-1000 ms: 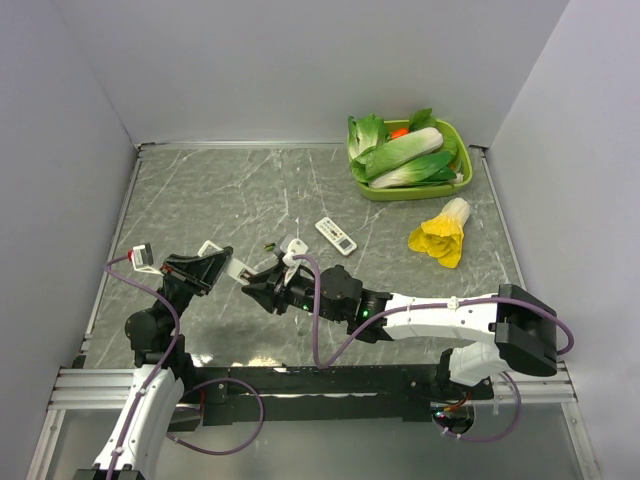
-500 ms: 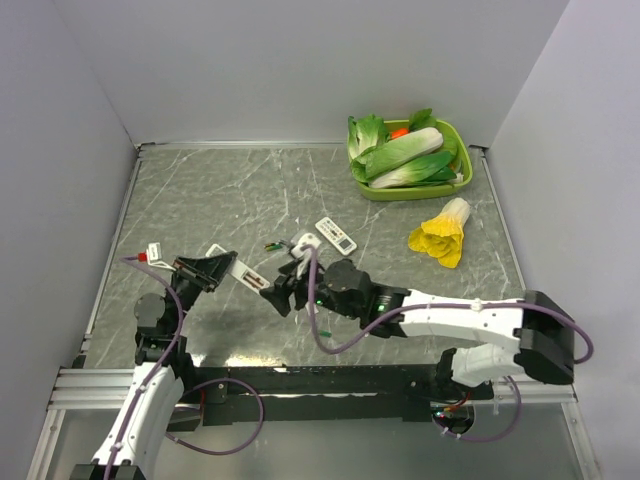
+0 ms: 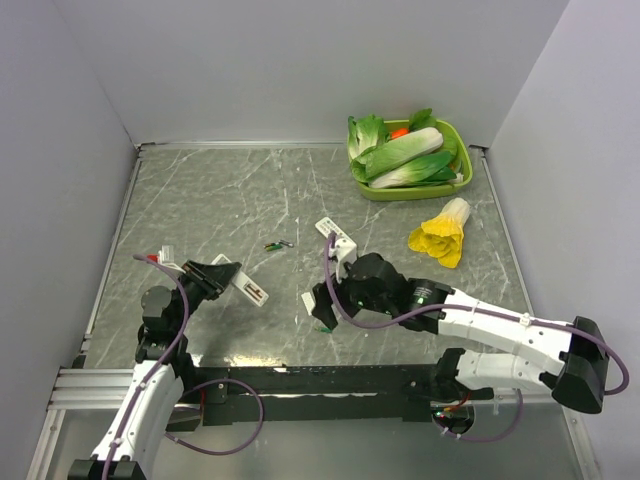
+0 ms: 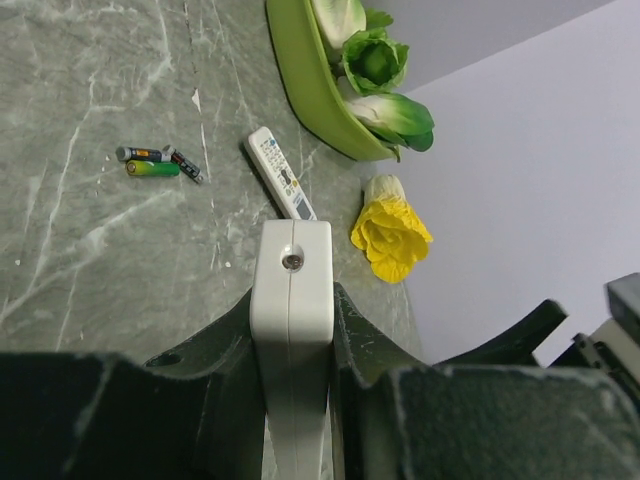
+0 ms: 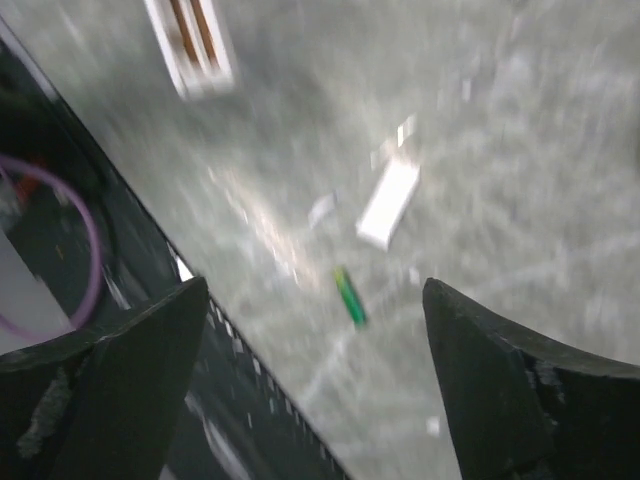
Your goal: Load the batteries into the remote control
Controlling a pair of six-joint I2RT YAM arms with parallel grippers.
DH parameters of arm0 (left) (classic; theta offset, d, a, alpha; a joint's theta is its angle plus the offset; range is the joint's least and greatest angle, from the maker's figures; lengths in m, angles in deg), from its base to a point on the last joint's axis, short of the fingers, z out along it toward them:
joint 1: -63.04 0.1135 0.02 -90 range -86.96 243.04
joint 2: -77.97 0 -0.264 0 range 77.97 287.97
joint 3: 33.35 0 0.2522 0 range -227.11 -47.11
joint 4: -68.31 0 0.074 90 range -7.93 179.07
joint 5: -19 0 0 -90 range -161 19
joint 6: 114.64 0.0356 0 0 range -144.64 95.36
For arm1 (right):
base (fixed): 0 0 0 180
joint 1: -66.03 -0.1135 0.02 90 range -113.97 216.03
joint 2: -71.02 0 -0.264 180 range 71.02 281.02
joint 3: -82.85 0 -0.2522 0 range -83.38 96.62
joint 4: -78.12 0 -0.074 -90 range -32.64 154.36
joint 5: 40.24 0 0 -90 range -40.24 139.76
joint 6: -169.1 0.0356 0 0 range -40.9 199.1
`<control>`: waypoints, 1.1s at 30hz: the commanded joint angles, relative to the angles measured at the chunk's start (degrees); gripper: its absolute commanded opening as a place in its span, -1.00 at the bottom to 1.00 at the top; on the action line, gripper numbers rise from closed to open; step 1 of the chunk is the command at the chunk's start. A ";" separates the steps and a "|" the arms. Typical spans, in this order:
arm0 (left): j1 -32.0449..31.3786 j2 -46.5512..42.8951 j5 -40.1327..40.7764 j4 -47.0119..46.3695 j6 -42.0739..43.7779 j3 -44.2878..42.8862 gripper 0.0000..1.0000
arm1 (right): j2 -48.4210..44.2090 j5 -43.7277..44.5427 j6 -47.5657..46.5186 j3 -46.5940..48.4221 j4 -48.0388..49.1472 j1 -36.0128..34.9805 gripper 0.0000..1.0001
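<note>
The slim white remote control (image 3: 248, 288) is clamped between the jaws of my left gripper (image 3: 222, 273), which is shut on it, its end (image 4: 291, 262) pointing away. Its open rear compartment (image 5: 190, 40) faces up. Batteries (image 3: 280, 245) lie together on the table beyond it, one green (image 4: 152, 169). Another green battery (image 5: 349, 296) lies on the table between the spread fingers of my right gripper (image 5: 310, 300), near the front edge (image 3: 323, 328). My right gripper (image 3: 320, 305) is open and holds nothing.
A small white flat piece (image 5: 388, 203) lies by the right gripper. A wider white remote (image 4: 281, 173) lies mid-table. A green tray (image 3: 410, 190) of cabbages stands at the back right, with a yellow-leaved cabbage (image 3: 442, 236) in front of it.
My right gripper has opened and pulled away from the remote, moving right toward the front edge. My left gripper has shifted the remote slightly right.
</note>
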 commanded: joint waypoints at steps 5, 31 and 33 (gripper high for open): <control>-0.20 -1.02 -1.90 -0.54 1.71 2.53 -0.96 | 6.07 -5.83 1.79 -0.26 -12.58 0.55 0.61; -0.37 -2.95 -2.43 0.69 1.62 2.70 -0.96 | 31.22 -8.12 -3.84 5.01 -9.41 -2.09 0.17; -0.37 -2.87 -2.52 0.69 1.54 2.70 -0.96 | 31.92 -7.59 -3.92 5.54 -9.50 -2.44 0.16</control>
